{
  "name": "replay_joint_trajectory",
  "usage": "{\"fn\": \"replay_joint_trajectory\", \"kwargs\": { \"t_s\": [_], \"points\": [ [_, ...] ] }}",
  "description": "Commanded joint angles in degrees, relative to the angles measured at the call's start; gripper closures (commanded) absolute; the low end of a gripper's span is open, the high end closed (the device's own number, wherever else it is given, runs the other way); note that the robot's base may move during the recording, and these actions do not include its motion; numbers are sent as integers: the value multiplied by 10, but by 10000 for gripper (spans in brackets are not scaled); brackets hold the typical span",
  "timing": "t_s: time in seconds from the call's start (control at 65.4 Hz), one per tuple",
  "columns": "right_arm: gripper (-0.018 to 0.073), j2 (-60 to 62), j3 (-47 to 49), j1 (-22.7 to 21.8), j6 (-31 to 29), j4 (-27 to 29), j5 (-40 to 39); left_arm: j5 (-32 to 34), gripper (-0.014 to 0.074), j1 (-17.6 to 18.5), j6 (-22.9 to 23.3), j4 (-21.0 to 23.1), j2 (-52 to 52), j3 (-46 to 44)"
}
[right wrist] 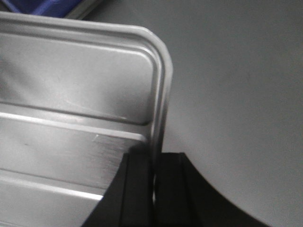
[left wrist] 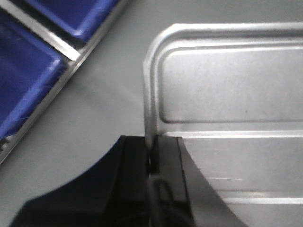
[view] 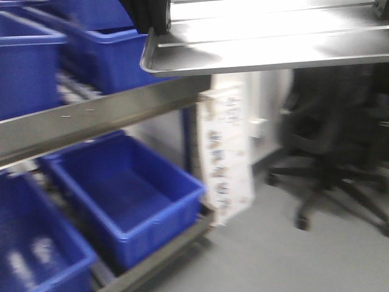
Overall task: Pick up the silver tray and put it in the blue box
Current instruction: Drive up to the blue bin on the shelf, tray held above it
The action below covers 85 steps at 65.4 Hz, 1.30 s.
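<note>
The silver tray [view: 261, 48] hangs in the air at the top of the front view, held level by both arms above the grey floor. My left gripper [left wrist: 152, 153] is shut on the tray's [left wrist: 227, 85] left rim, and it appears as a dark shape [view: 149, 18] in the front view. My right gripper [right wrist: 154, 165] is shut on the right rim of the tray [right wrist: 71, 80]. The tray's raised ribs show in both wrist views. A blue box [view: 130, 198] sits open on the lower shelf of the rack, down and left of the tray. Blue box [left wrist: 23, 80] walls also show under the left wrist.
More blue boxes [view: 27, 61] fill the metal rack [view: 91, 118] on the left, above and below. A white printed panel [view: 228, 152] leans by the rack's end. A black office chair [view: 328, 140] stands at the right on the grey floor [view: 273, 249].
</note>
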<state>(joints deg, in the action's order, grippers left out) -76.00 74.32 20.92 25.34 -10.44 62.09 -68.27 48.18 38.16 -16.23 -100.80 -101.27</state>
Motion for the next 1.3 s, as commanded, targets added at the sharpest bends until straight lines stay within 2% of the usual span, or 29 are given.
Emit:
{"fn": "replay_joint_trajectory", "kwargs": {
  "t_s": [0.0,1.284],
  "points": [
    [501,19,22,-1,-7,-34,-29,-14,701,1,-17,-40,29,-18],
    [501,19,22,-1,-7,-34,-30,-19,701,1,-17,-40,29,-20]
  ]
}}
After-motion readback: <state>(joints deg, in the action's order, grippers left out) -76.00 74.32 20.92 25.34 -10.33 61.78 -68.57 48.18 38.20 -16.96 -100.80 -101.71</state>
